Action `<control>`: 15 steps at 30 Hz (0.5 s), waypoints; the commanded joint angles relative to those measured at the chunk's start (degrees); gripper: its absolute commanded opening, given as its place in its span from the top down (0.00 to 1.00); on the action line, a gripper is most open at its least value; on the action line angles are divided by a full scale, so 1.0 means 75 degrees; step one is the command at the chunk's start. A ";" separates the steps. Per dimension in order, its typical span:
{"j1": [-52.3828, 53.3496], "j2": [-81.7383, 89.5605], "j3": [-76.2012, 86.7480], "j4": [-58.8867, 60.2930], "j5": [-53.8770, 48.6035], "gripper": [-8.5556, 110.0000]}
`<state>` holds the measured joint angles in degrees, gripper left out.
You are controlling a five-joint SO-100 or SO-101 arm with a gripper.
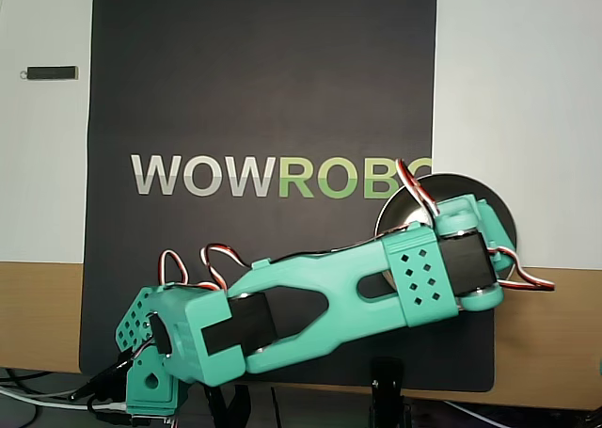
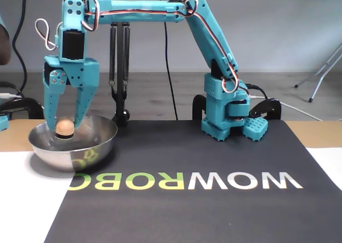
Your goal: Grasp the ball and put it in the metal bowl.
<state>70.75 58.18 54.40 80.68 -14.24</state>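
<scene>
In the fixed view the small tan ball point(image 2: 65, 127) sits low inside the metal bowl point(image 2: 69, 155), which stands at the left edge of the black mat. My teal gripper point(image 2: 66, 126) points straight down into the bowl, and its two fingertips touch the ball on either side, so it looks shut on the ball. A dark shadow lies just under the ball; whether it touches the bowl's bottom is unclear. In the overhead view only the far part of the bowl point(image 1: 470, 188) shows. The wrist there covers the ball and the fingers.
A black mat point(image 2: 214, 211) with WOWROBO lettering covers the middle of the table. The arm's base point(image 2: 227, 115) stands at its back edge in the fixed view. A small dark stick point(image 1: 52, 72) lies on the white surface at upper left in the overhead view.
</scene>
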 commanded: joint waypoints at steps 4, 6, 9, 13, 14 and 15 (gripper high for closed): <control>0.0012 0.0164 -0.0012 -0.0070 0.0035 0.50; 0.0012 0.0164 -0.0012 -0.0070 0.0035 0.50; 0.0012 0.0164 -0.0035 -0.0070 0.0047 0.50; 0.0012 0.0164 -0.0023 -0.0012 -0.0152 0.51; 0.0012 0.0141 0.0012 0.0035 -0.0246 0.51; 0.0023 0.0117 0.0012 0.0035 -0.0316 0.51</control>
<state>70.75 58.18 54.76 80.68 -15.64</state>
